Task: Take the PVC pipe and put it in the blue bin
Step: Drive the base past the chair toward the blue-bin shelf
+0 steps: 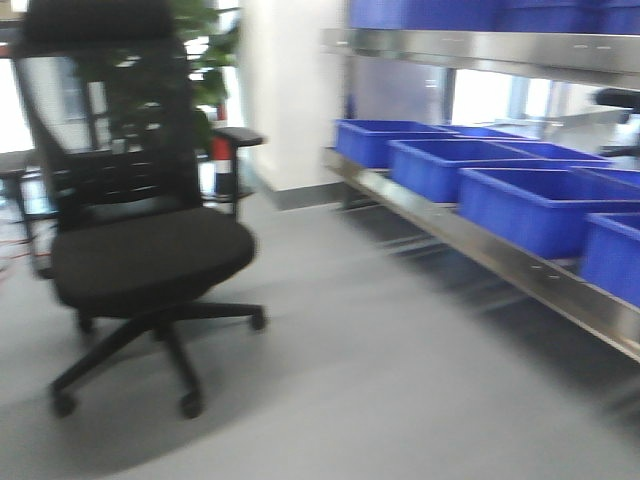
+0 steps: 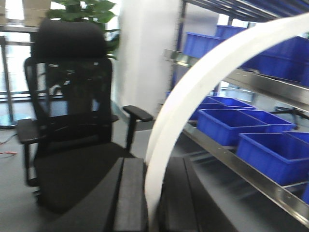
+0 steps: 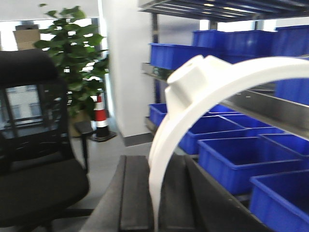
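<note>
My left gripper point(image 2: 153, 165) is shut on a white PVC pipe point(image 2: 193, 96), a thin arc that rises from between the black fingers and curves up to the right. In the right wrist view my right gripper point(image 3: 155, 163) is likewise shut on a white PVC pipe arc point(image 3: 227, 75), with a flat tab and hole at its top. Blue bins point(image 1: 520, 200) stand in a row on a low steel shelf to the right, also seen as blue bins point(image 2: 270, 154) and blue bins point(image 3: 231, 159). Neither gripper shows in the front view.
A black office chair point(image 1: 140, 250) stands on the grey floor at the left, across open floor from the shelf point(image 1: 500, 265). Behind it are a white pillar point(image 1: 290, 90), a potted plant point(image 3: 72, 53) and a traffic cone point(image 3: 100, 116). More blue bins fill the upper shelves.
</note>
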`<state>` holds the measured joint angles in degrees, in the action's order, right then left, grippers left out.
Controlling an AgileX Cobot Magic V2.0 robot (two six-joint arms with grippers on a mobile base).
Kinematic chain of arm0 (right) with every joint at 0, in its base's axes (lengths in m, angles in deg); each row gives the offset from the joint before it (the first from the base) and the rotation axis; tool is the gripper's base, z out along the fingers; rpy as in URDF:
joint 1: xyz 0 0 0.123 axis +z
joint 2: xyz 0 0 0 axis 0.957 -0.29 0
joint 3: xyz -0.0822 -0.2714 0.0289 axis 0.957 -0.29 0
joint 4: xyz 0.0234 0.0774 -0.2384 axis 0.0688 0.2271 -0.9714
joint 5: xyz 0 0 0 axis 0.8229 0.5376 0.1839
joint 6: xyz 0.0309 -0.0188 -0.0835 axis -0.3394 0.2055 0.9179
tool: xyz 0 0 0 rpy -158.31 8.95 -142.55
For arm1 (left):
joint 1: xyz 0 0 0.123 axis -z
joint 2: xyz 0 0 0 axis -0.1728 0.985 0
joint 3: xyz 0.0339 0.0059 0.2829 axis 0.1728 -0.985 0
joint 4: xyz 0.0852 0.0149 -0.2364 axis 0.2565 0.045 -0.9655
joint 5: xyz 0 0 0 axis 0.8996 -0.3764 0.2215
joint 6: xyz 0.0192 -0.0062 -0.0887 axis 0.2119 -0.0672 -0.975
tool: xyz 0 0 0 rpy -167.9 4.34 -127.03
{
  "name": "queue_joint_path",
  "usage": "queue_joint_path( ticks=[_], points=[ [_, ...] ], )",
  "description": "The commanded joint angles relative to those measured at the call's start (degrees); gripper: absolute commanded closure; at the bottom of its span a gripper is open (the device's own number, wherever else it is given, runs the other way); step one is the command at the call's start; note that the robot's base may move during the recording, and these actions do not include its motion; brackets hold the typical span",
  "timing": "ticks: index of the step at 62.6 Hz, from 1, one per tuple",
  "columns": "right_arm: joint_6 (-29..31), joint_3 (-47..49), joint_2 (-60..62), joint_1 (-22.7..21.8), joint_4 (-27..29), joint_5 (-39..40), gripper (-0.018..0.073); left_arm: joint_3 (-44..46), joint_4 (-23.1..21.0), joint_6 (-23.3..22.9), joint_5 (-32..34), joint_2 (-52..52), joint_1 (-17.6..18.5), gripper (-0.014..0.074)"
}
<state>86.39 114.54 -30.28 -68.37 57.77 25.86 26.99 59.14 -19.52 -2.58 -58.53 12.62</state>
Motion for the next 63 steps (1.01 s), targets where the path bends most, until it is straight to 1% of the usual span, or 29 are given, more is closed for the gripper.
queue_joint_path(
  ticks=[1, 63],
  points=[
    [0.17, -0.12, 0.35, -0.02, -0.29, 1.28, 0.0720, -0.02, -0.45, -0.17, 1.59, -0.28, -0.13, 0.0707],
    [0.17, -0.12, 0.35, -0.02, -0.29, 1.38, 0.0720, -0.02, -0.45, -0.17, 1.59, -0.28, -0.13, 0.0707]
  ],
)
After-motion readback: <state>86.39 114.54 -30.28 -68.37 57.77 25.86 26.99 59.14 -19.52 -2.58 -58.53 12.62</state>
